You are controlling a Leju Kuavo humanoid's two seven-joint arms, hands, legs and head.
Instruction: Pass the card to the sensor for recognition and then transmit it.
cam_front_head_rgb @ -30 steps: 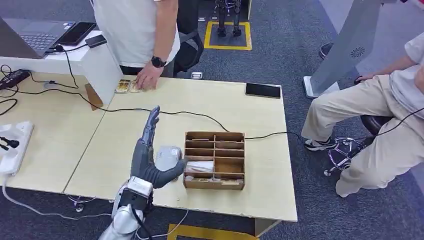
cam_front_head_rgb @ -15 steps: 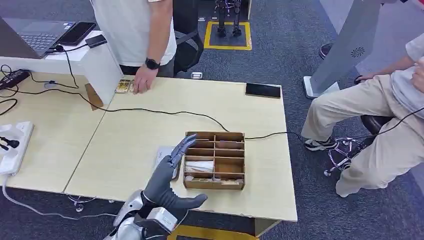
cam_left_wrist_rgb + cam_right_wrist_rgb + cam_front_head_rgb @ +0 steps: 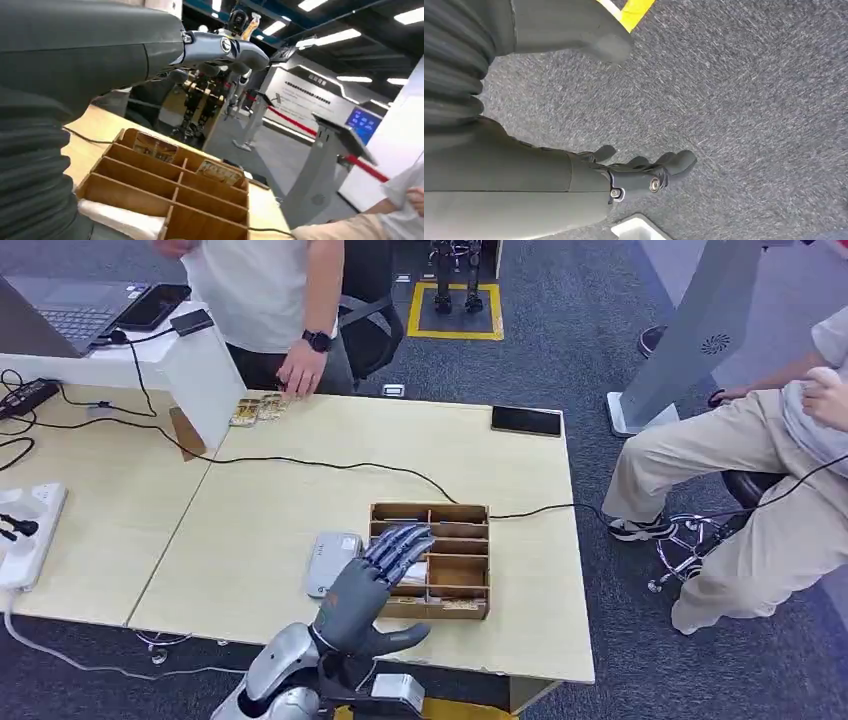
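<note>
From my console this reads as an office-cum-robotics demo hall: grey carpet (image 3: 600,330) with yellow floor markings (image 3: 455,310), light wooden desks (image 3: 300,500), a laptop (image 3: 70,310), a power strip (image 3: 25,530) (cables trailing everywhere), humanoid robots (image 3: 205,95) parked beyond, a kiosk screen (image 3: 362,122).

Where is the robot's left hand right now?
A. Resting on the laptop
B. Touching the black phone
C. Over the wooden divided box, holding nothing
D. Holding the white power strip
C: the left hand hovers with spread fingers over the wooden box, holding nothing.
</note>
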